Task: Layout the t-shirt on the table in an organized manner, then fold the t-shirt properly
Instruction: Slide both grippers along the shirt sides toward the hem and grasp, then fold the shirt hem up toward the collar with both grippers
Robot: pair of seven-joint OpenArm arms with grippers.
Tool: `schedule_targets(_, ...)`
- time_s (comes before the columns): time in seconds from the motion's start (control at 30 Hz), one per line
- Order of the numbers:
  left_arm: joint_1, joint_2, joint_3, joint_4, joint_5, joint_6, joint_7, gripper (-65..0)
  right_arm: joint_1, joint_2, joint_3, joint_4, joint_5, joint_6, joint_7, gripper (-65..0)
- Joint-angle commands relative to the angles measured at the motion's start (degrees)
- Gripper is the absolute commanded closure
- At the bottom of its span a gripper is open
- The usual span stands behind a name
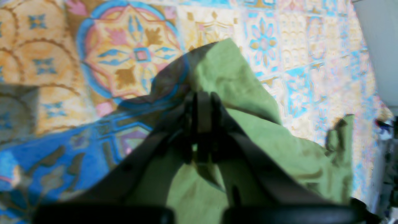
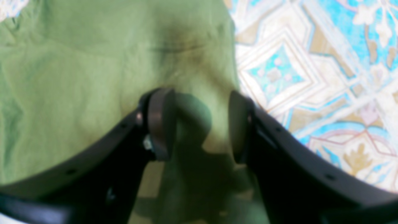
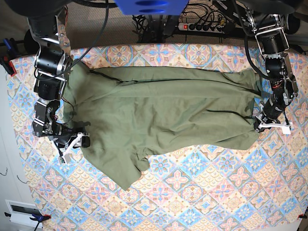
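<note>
The olive-green t-shirt [image 3: 163, 110] lies spread across the patterned table [image 3: 202, 192], wrinkled, with one sleeve trailing toward the front. At the shirt's right edge in the base view my left gripper [image 3: 260, 126] is shut on a fold of the t-shirt [image 1: 236, 77], and the pinched cloth rises a little off the table [image 1: 130, 53]. My right gripper [image 3: 80, 141] is at the shirt's left edge. In the right wrist view this gripper [image 2: 202, 124] stands open just above the t-shirt [image 2: 77, 77], close to its border with the table [image 2: 311, 77]. Nothing is between its fingers [image 2: 160, 124].
A power strip with cables [image 3: 202, 24] runs behind the table's far edge. A pale wall or panel [image 1: 379, 46] shows beyond the table's side. A white box [image 3: 21, 209] sits off the front left corner.
</note>
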Motion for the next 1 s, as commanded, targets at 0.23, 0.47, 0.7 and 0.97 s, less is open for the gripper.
schedule_targets(0.23,-1.0,-2.8,-0.4,0.9,-2.9,-2.8,1.6,0.0,1.7,0.8,0.0,-1.7,-0.5,0.2,6.3,-26.7)
schedule_targets(0.47,-0.1,-2.8,-0.4,0.9,-2.8,-2.9,1.6,0.0,1.7,0.8,0.2,-1.9,-3.2,0.2,10.0,-26.7)
schedule_targets(0.7,0.0,-2.8,-0.4,0.9,-2.8,-2.9,1.6,0.0,1.7,0.8,0.4,-1.5,-6.8,0.2,11.5,-26.7)
schedule_targets(0.97,0.0,-2.7,-0.4,0.9,-2.9,-2.9,1.7,0.0,1.7,0.8,0.6,-1.4,-6.7,0.2,13.1,-26.7)
